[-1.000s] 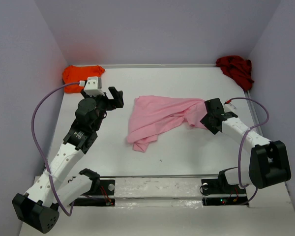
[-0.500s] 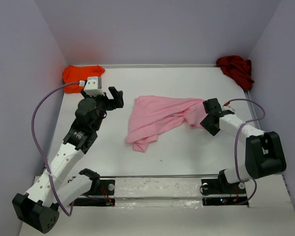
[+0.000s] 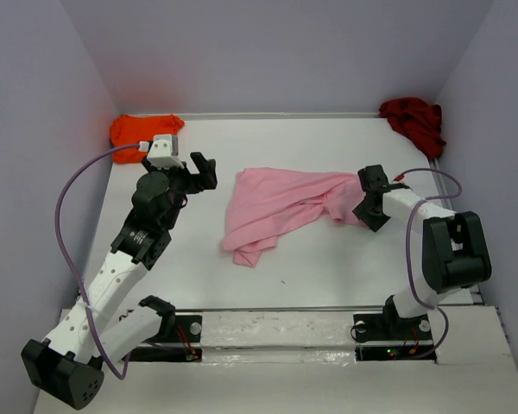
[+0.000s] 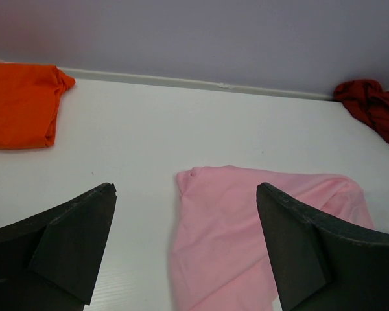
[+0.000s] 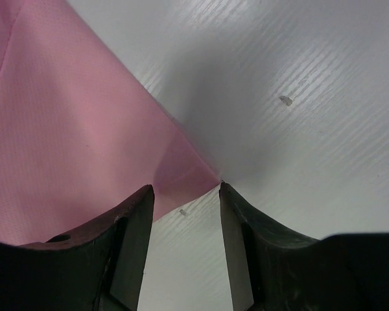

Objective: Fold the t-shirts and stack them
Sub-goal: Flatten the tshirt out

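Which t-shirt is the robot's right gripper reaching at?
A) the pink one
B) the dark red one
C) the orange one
A: in the wrist view a corner of the pink t-shirt lies just ahead of the right gripper, whose jaws stand apart, while the orange t-shirt and the dark red t-shirt lie off in the far corners.

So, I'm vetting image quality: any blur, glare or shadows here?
Top view: sharp, even light, orange shirt tints the wall. Left wrist: close fingers dark, slightly soft. Right wrist: grey shadow on the table by the pink shirt corner.
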